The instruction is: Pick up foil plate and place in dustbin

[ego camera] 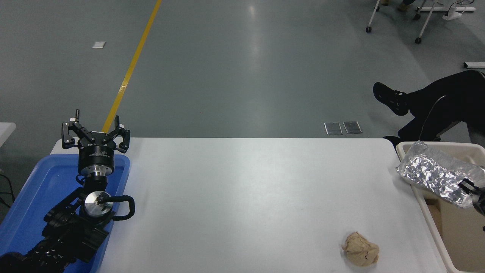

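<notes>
1. Now over the bin: the crinkled, shiny silver foil plate (432, 173), a shallow rectangular tray with rumpled edges, hangs tilted above the large cream-white plastic dustbin (424, 204) at the right end of the white tabletop (242, 197).
2. Only a sliver of the robot's black right tool (473, 189) shows at the picture's right edge, clamped on the plate's near right end; the rest of the arm is out of frame.
3. Parked at lower left, the black left tool (96, 131) stands with its fingers spread apart above a blue plastic tray (26, 197), holding nothing.
4. A tan crumpled paper ball (360, 248) lies on the tabletop near the bin, well apart from the plate.
5. Thin foil like this looks very light but soft and easily crushed; a firm pinch will likely dent it, and the smooth metal could slip.
6. Best hold, by this view: the raised rim at one short end, where folded foil is stiffest.
7. Across the floor, a seated person's dark-trousered legs (428, 102) are visible.
</notes>
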Controlling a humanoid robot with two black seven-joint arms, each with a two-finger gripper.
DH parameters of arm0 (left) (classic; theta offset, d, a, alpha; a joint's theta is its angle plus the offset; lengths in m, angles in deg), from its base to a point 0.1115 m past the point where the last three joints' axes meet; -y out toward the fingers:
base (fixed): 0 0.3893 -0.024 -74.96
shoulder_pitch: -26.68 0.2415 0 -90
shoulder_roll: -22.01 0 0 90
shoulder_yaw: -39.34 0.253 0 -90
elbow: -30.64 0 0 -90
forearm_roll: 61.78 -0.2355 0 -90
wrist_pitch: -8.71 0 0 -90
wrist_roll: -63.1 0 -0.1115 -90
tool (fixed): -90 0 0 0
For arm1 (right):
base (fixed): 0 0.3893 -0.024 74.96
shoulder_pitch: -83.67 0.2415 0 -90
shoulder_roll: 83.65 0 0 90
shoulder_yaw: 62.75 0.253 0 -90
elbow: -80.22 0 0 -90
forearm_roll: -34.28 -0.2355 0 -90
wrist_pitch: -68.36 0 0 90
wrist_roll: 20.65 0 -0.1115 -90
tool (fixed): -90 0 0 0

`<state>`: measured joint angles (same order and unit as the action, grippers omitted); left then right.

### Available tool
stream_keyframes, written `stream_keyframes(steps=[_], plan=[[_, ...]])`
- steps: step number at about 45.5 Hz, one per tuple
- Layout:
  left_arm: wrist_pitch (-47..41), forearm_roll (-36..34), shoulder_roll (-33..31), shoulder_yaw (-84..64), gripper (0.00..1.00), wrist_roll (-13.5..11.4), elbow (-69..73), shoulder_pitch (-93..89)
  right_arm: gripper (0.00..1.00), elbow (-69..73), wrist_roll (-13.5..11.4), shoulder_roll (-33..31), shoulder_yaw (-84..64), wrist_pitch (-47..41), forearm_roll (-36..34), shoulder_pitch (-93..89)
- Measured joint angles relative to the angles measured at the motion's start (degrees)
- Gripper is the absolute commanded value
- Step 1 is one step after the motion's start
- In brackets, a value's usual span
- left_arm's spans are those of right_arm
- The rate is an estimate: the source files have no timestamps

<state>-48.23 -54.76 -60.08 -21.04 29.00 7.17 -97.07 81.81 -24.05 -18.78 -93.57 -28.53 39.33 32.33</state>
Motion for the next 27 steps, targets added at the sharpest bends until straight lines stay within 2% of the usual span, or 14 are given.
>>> stream_keyframes(steps=[27], plan=[[0.08,0.01,0.01,-0.01,0.99,0.0,0.01,0.0,1.0,2.09,0.56,3.83,-2.3,1.4,-0.95,5.66]])
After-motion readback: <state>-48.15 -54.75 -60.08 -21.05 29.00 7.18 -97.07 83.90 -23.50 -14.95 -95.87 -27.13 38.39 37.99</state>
